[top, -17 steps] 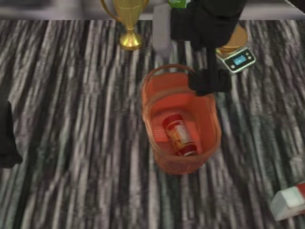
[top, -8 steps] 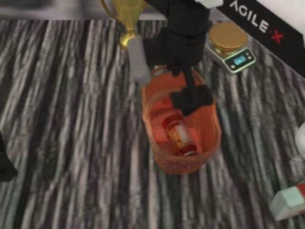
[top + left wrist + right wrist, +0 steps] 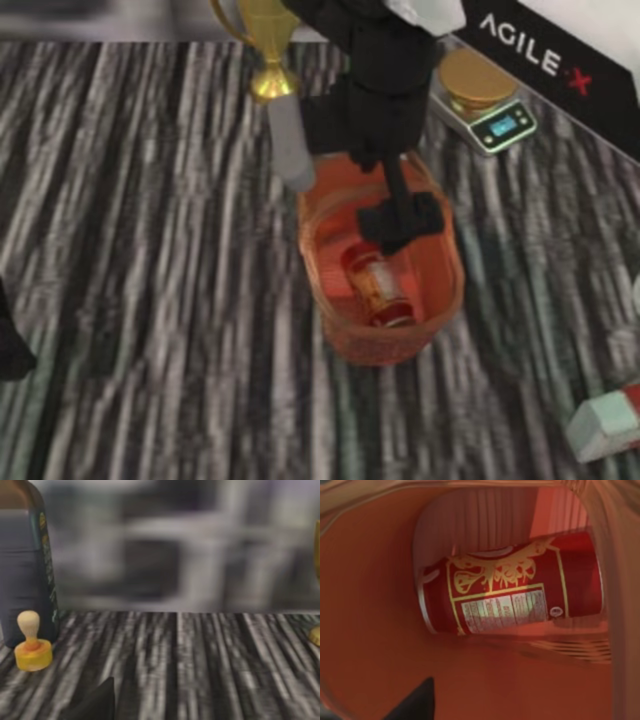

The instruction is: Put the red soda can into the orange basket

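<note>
- the small red soda can [image 3: 377, 286] with its cream-and-gold label lies on its side on the ribbed floor of the oval orange woven-look basket [image 3: 335, 330], toward the middle, and nothing grips it.
- over the last second the right gripper [image 3: 400, 222] has swung from the basket's far rim, by the scale, to a spot over the far half of the interior, just above the can's upper end.
- the can itself has not shifted over that second; its slant in the basket is the same.
- the right wrist view looks straight at the can [image 3: 510, 592] against the basket wall [image 3: 365, 605]; whether the fingers are spread or closed i cannot tell, since only a dark tip shows at the frame edge.
- judged from how things lie, the placing is done: the can is inside the basket, and what remains is for the arm to clear the arched handle.
- the left gripper [image 3: 8, 345] sits parked at the table's left edge; its fingers cannot be read either.
- a gold trophy [image 3: 268, 50] and a small digital scale [image 3: 485, 95] stand beyond the basket, untouched.
</note>
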